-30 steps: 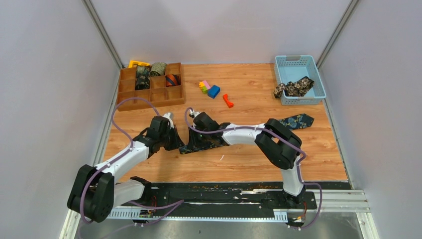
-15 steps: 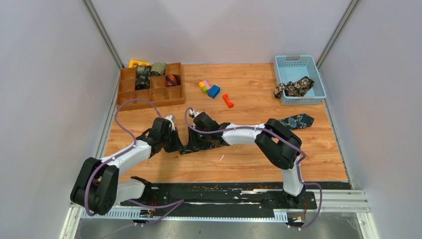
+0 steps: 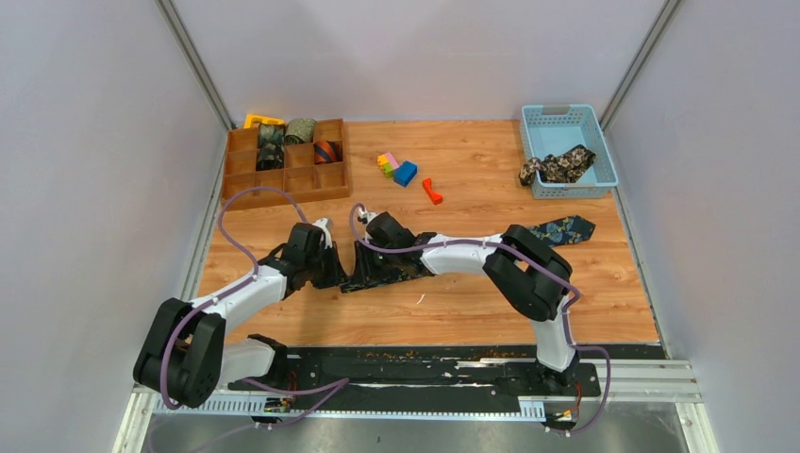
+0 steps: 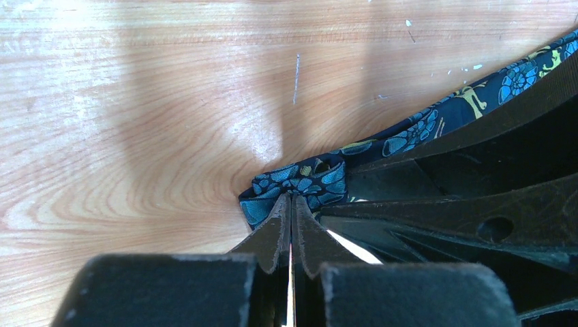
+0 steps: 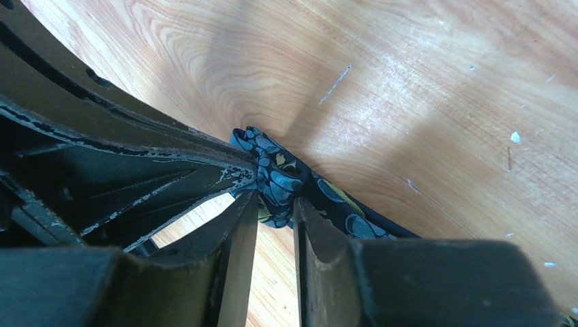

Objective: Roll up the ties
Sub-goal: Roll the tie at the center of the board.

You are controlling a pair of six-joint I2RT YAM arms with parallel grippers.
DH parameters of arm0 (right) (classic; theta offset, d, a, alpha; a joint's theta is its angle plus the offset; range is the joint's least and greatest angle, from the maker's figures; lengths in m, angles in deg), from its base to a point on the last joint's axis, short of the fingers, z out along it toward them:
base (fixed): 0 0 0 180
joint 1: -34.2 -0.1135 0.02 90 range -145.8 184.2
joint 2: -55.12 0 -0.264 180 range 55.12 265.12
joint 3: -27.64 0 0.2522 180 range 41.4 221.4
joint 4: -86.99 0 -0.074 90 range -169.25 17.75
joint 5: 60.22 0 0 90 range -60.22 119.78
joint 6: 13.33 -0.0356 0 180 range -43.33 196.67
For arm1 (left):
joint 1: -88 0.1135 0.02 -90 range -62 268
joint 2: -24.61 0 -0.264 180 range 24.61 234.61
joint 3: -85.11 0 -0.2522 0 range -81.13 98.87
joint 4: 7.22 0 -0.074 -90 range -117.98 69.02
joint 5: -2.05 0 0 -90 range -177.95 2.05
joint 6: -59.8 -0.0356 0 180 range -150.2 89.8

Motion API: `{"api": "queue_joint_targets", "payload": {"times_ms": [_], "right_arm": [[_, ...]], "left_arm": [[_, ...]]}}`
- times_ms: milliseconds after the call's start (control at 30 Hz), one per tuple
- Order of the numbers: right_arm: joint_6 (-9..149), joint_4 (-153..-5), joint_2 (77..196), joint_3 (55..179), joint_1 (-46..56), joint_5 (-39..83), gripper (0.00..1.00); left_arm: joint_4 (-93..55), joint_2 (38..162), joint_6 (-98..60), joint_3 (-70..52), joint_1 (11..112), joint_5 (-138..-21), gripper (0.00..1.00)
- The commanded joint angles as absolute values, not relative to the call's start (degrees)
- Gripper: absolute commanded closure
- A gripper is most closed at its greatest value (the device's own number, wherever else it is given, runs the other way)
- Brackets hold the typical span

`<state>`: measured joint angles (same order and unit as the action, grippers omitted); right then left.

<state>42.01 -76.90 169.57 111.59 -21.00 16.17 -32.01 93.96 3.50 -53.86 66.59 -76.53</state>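
Two robot arms meet over a wooden table [image 3: 472, 170], at the bunched end of a navy paisley tie [image 4: 303, 180] that runs off to the right beneath the right arm. The left gripper [image 4: 292, 199] is closed, its tips pinching the fold of fabric. The right gripper [image 5: 275, 204] has its jaws slightly apart, with the same bunch sitting between them. A floral tie [image 3: 557, 167] hangs over a blue basket [image 3: 564, 112], and rolled ties [image 3: 300, 130] sit in a wooden tray [image 3: 283, 196].
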Motion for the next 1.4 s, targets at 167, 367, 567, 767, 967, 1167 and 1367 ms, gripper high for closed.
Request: {"api": "queue_joint_targets", "payload": {"times_ms": [167,367,567,767,967,1167,1367], "right_arm": [[40.9,-78.1,170.0,112.8,-21.2,15.3,0.86],[40.9,-78.4,169.9,112.6,-21.2,15.1,0.92],[40.7,-77.9,170.1,112.6,-21.3,15.4,0.97],[41.0,-76.0,170.9,112.6,-21.1,17.0,1.00],[41.4,-76.4,172.2,111.4,-20.9,17.0,1.00],[41.9,-76.3,173.9,111.2,-20.6,16.8,1.00],[42.1,-76.4,174.4,110.5,-20.5,16.7,1.00]], "left_arm": [[-36.1,92.6,0.9,-51.2,66.4,-79.2,0.78],[-40.9,94.0,-1.3,-45.9,66.4,-84.3,0.68],[-40.8,96.0,-2.0,-45.3,66.4,-83.0,0.67],[-39.6,89.4,0.9,-50.5,66.4,-81.4,0.46],[-38.4,82.9,5.6,-55.4,66.7,-82.1,0.43],[-32.8,79.1,10.8,-60.6,68.4,-78.6,0.45],[-29.3,79.9,13.3,-63.2,70.5,-76.4,0.50]]}}
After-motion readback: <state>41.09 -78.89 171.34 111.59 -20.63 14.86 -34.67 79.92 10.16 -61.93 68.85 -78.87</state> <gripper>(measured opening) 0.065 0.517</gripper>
